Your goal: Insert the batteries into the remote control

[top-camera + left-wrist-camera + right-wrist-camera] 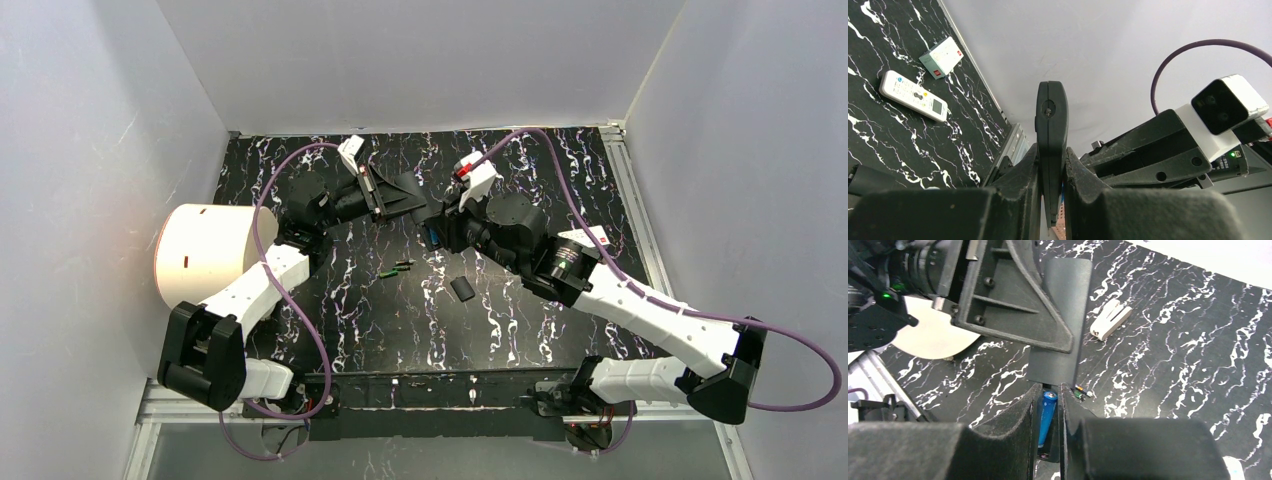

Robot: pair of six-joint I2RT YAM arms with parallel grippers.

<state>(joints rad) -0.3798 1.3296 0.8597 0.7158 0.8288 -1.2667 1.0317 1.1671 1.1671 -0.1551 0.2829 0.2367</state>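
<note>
Counting four batteries: one blue battery (1048,415) standing nearly upright, pinched between the fingers of the right gripper (1049,390), narrowed down to the cell's width; two green batteries (388,272) and one black battery (404,264) lying close together on the marbled black table (520,340), just on the near side of both grippers. Counting two remotes: holding the black remote (1051,115) edge-on in the left gripper (1051,156), squeezed tight on its lower part and clear of the table; noting the white remote (913,96) lying flat near the table's edge by the wall. Placing the blue battery at the open compartment in the black remote's lower part in the right wrist view, contact between them not determinable. Logging single items: one pale box (941,57) with a red button, near the white remote; one white clip-like piece (1110,320) lying beyond the black remote; one small black flat piece (461,289) lying near the loose cells; one white drum (205,255) standing at the left wall. Attempting to read the markings on the white remote's keys and on the pale box: too small to make out.
</note>
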